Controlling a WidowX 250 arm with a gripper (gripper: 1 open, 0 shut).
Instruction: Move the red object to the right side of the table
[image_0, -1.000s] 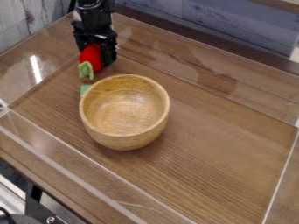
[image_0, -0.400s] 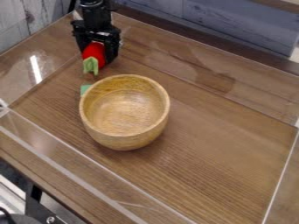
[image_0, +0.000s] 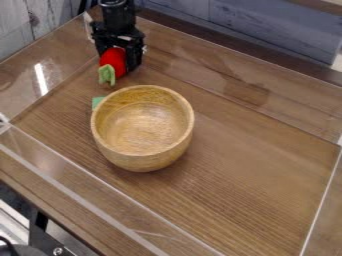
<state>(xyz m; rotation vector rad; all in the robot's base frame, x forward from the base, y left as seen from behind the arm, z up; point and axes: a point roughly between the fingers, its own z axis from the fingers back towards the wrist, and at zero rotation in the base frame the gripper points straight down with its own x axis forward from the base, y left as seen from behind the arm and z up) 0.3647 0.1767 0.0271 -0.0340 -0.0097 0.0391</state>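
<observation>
Tool (image_0: 118, 62) closed on red object (image_0: 110, 66); wooden bowl (image_0: 142, 125) just beside; green piece (image_0: 99, 102) touching bowl.

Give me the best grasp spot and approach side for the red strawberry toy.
Grip the red strawberry toy across its red body, coming straight down from above. It lies on the table with its green leafy end toward the wooden bowl; the body looks like the fuller part. The end effector already grips it.
</observation>
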